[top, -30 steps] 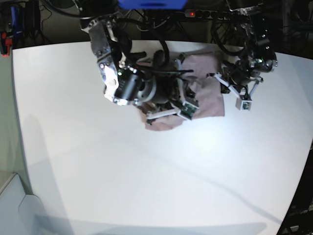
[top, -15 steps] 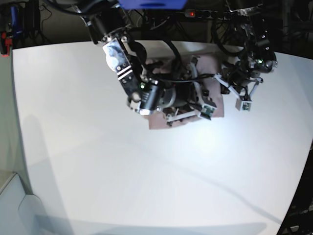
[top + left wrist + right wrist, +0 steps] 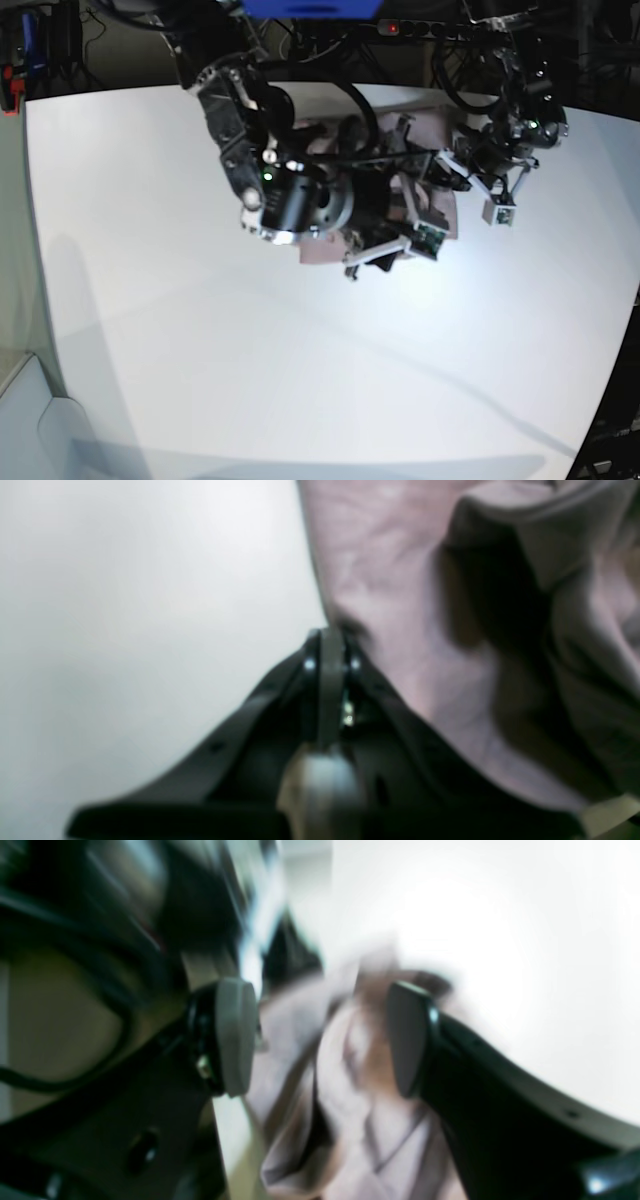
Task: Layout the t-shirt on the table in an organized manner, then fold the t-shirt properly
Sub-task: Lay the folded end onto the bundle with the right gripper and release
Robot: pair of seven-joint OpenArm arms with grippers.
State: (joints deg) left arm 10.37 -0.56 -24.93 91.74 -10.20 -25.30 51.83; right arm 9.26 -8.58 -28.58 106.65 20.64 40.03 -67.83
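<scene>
Across most of the base view, a broad spread of white table [image 3: 220, 360], curved along its edge. Over it from the upper left, the dark right arm [image 3: 240, 150], reaching across much of the cloth and hiding a good part of it. Toward the view's upper right, the slimmer-looking left arm [image 3: 510, 80], angled down beside the cloth.

Beneath and between the two, near the far side of the table, the mauve t-shirt [image 3: 430, 122]: bunched together rather than spread flat, fairly smooth toward the left arm, rumpled into ridges toward the right one. Exact layering of the folds impossible to tell behind the right arm.

In the right wrist view, blurred, the right gripper [image 3: 320, 1040] with jaws spread wide and wrinkled cloth visible in the gap; nothing pinched. Off to that view's left, a loop of black cable [image 3: 126, 1032].

In the left wrist view, the left gripper [image 3: 327, 635] with jaws closed, tips together right at the border of the t-shirt, with bare white table to one side and mauve cloth to the other. Impossible to tell any pinched fabric from mere nearness.
</scene>
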